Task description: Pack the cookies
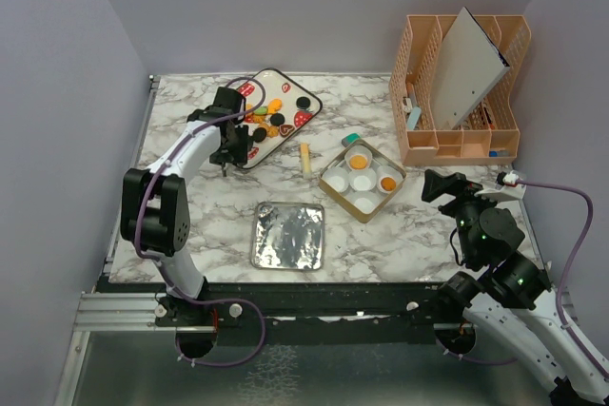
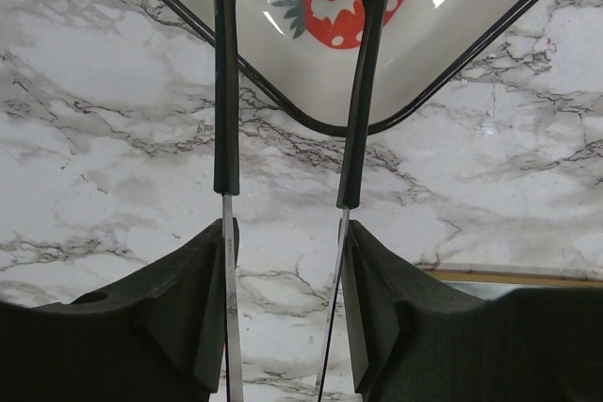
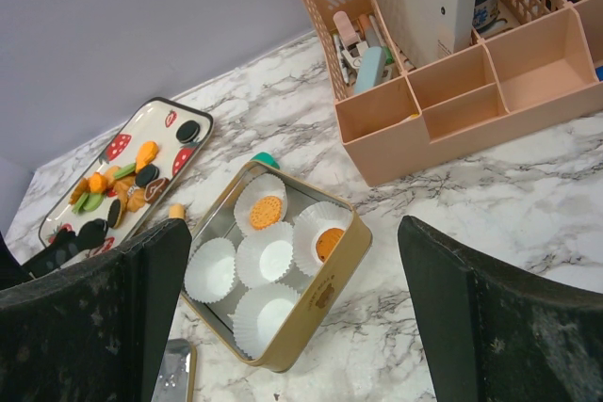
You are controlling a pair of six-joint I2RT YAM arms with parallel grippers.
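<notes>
The cookies [image 1: 269, 119] lie in a pile on a white tray [image 1: 306, 94] with strawberry prints at the back left; they also show in the right wrist view [image 3: 121, 191]. My left gripper [image 1: 231, 140] is at the tray's near-left edge. In the left wrist view my left gripper [image 2: 287, 261] is closing on a pair of black-handled tweezers [image 2: 224, 91], whose arms reach over the tray's corner [image 2: 330, 120]; their tips are out of frame. A gold tin [image 1: 332, 189] holds several white paper cups, two with orange cookies [image 3: 267, 212]. My right gripper [image 3: 292, 327] is open, empty, and right of the tin.
The tin's silver lid [image 1: 288, 235] lies flat at the front middle. A small tan stick [image 1: 305, 157] and a teal item [image 1: 350, 140] lie between tray and tin. A pink desk organizer [image 1: 461, 135] with a white board stands at the back right.
</notes>
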